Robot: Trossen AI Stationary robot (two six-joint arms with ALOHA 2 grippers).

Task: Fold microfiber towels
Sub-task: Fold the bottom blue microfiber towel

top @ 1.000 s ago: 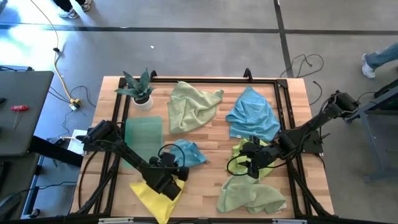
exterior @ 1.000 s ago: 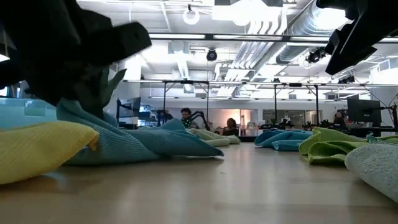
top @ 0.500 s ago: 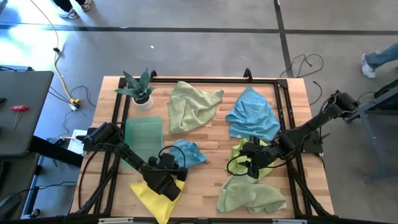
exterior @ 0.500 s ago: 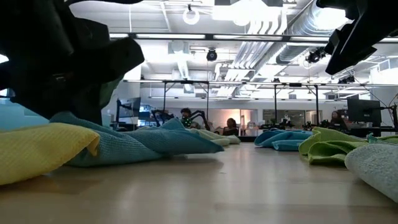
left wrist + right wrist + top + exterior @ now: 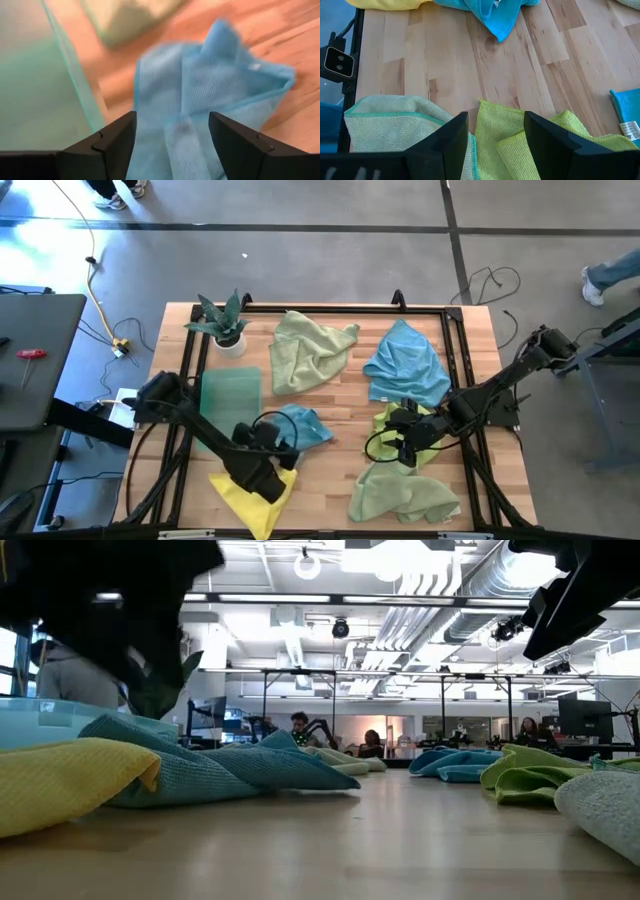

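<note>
Left hand [image 5: 170, 145] just opened: fingers now apart above blue towel [image 5: 210, 110], lying loose on bench [image 5: 340, 405]. Fold unfinished. Right hand [image 5: 495, 145] apart over lime towel [image 5: 520, 140], unchanged.

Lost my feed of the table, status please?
Left gripper open over the small blue towel. Right gripper open above the lime towel. Other towels lie unfolded; nothing in the way.
</note>
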